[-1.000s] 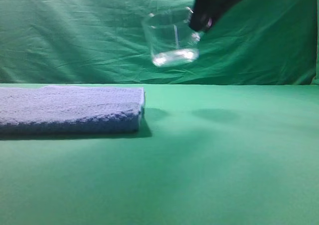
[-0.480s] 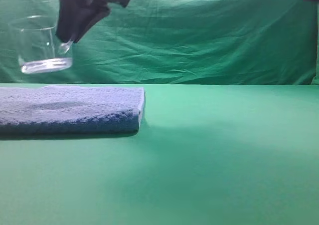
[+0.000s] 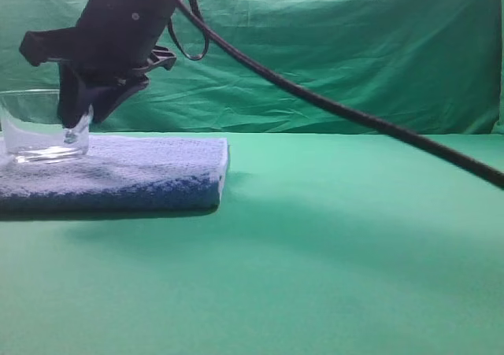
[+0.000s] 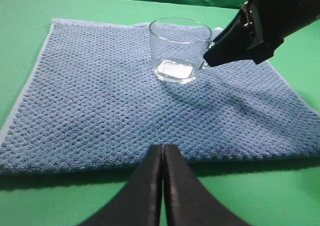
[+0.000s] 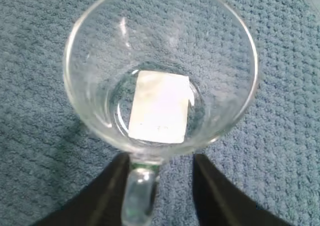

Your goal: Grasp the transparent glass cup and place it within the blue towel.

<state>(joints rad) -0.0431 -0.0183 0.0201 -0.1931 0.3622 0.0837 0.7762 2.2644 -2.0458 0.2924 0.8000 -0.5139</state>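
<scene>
There is one transparent glass cup [image 4: 179,49] and one blue towel [image 4: 100,105]. The cup stands upright on the towel and holds nothing. The right wrist view shows the right gripper [image 5: 156,186] with its fingers apart on both sides of the handle. The left gripper [image 4: 163,158] is closed, empty, near the towel's edge.

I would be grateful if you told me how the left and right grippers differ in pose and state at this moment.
The left gripper is shut with nothing between its fingers; the right gripper has its fingers either side of the transparent glass cup's handle. The left sits just off the near edge of the blue towel; the right reaches over the towel from the side, at the cup. Both have dark fingers.
</scene>
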